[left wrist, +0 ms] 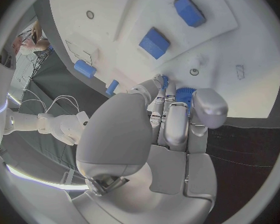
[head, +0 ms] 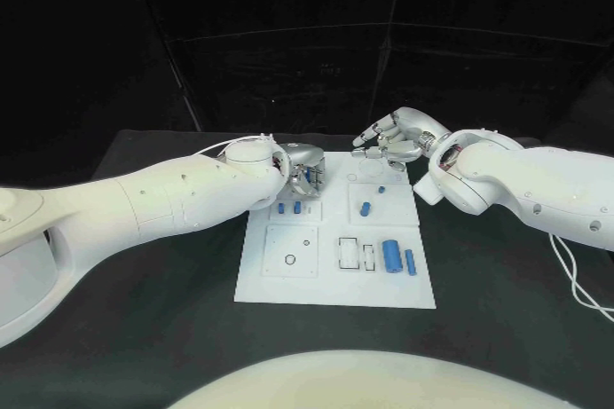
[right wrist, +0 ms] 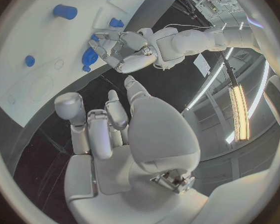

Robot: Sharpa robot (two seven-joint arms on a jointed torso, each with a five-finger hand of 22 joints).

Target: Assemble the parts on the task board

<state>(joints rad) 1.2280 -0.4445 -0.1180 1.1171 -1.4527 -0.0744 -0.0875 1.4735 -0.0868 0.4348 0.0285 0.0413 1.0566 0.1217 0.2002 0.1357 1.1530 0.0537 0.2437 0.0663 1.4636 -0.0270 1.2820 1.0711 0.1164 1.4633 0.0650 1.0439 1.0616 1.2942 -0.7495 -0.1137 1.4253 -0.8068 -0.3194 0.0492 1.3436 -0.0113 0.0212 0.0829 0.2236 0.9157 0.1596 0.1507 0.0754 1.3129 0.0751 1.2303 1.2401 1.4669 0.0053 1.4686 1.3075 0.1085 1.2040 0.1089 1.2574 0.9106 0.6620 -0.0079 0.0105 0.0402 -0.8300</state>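
The left hand (head: 302,171) hangs over the far left part of the white task board (head: 335,289), its fingers (left wrist: 176,119) curled together around a small blue part (left wrist: 185,93) at their tips. The right hand (head: 399,141) hovers above the board's far edge, fingers loosely spread and holding nothing. More blue parts lie across the board: two near the left hand (head: 289,208), two in the middle (head: 367,205), two at the near right (head: 399,256). The board rests on the black surface (head: 153,338).
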